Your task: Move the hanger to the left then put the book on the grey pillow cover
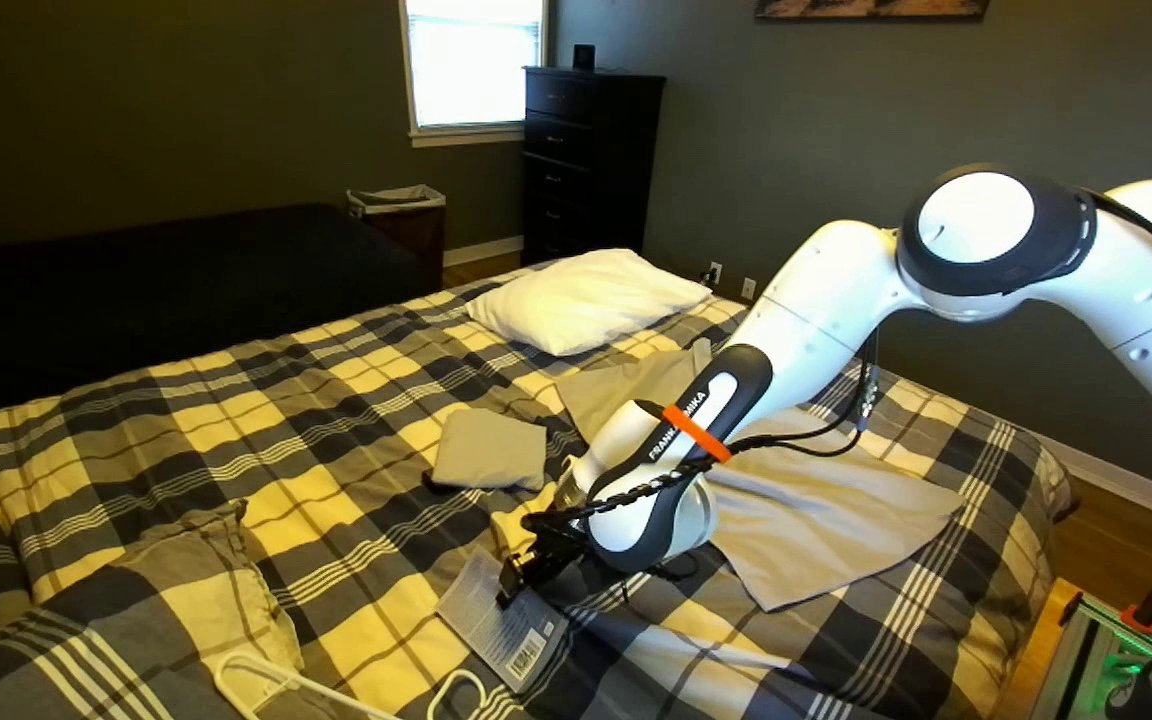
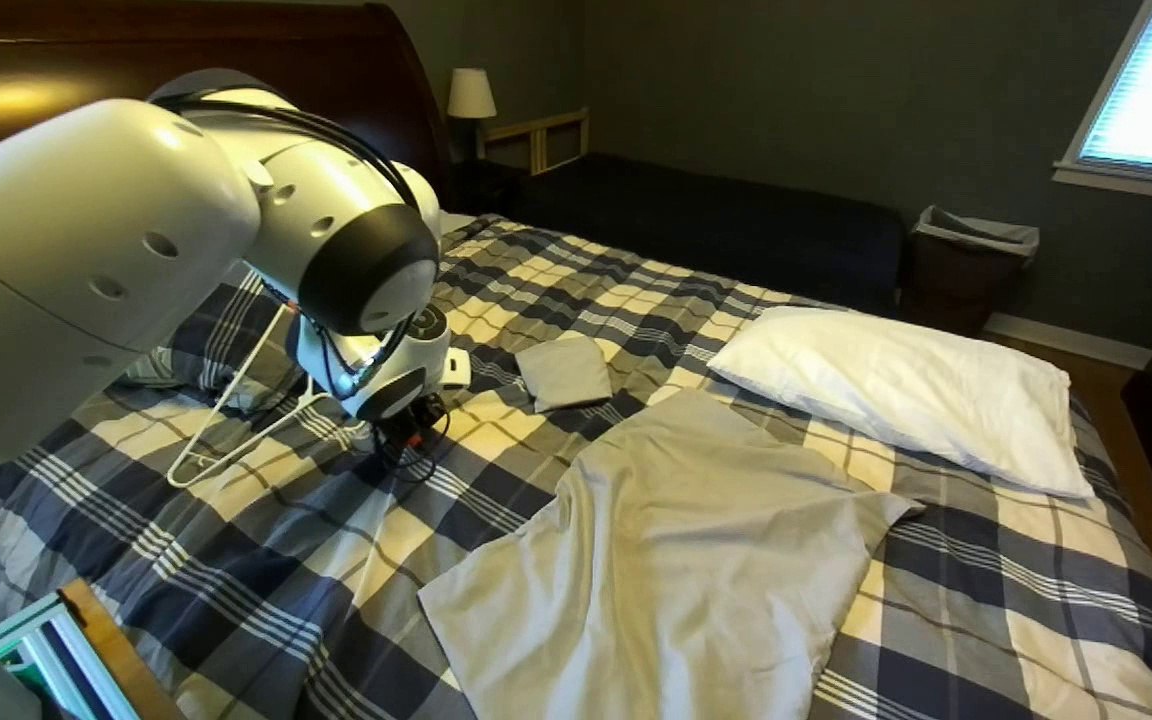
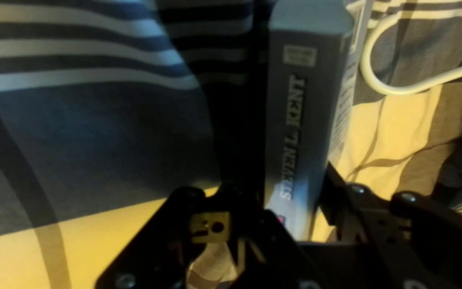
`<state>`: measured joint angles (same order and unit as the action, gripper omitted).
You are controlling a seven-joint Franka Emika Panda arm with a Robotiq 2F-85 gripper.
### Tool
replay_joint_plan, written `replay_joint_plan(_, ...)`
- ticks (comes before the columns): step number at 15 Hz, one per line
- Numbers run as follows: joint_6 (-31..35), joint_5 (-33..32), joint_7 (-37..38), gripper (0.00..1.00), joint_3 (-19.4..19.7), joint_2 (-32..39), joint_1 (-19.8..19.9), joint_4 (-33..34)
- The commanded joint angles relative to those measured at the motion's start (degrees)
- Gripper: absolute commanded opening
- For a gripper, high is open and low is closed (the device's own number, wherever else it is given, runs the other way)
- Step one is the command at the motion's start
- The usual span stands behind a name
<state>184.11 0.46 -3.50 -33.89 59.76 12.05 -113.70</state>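
"Before I countersign, where is the book [image 1: 501, 622], and what has the gripper [image 3: 293, 198] got?"

"The book is between the jaws, well apart from the grey pillow cover [image 1: 826, 505]. I find them narrowing to its thickness, one on either side of the spine, still closing; I enter it as not yet clamped. Whether its low edge rests on the plaid bedding [image 1: 366, 590], I cannot tell."

"How will it handle?"

"In my judgement, light, fairly firm, not fragile. It looks like a paperback, so I rate the spine its stiffest part and the proper place to hold; gripped by the loose edge, its pages would likely fan. The faces may be slick, and I expect it to pivot at the fingers [image 1: 509, 580] if I swing it quickly."

"And the arm [image 1: 806, 300]?"

"It slants down from a high elbow [image 1: 976, 232] to low over the bedding, fingers angled down across the spine. In an exterior view the wrist [image 2: 414, 352] hides most of the book."

"Any hazard?"

"One noted. In the wrist view the hanger [image 3: 403, 89] curves just beside the book; contact I cannot confirm. I recommend a straight lift before any travel toward the pillow cover."
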Motion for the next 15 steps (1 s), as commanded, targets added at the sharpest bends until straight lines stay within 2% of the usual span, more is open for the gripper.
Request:
replay_joint_plan(1,-2.07,1.54,3.48,0.09,4.15,-5.91,-5.27,-2.68)
replay_joint_plan(2,-3.01,3.09,5.57,0.08,8.23,-9.01,-9.18,-3.45)
replay_joint_plan(4,-3.54,4.48,8.34,0.08,14.40,-13.01,-15.19,-4.93)
replay_joint_plan(8,-8.64,6.21,13.67,0.08,26.13,-20.27,-27.27,-8.50)
replay_joint_plan(13,-10.89,4.85,19.25,0.08,37.18,-24.77,-37.69,-11.15)
replay_joint_plan(15,-13.36,3.97,20.94,0.08,40.07,-24.82,-40.67,-10.89)
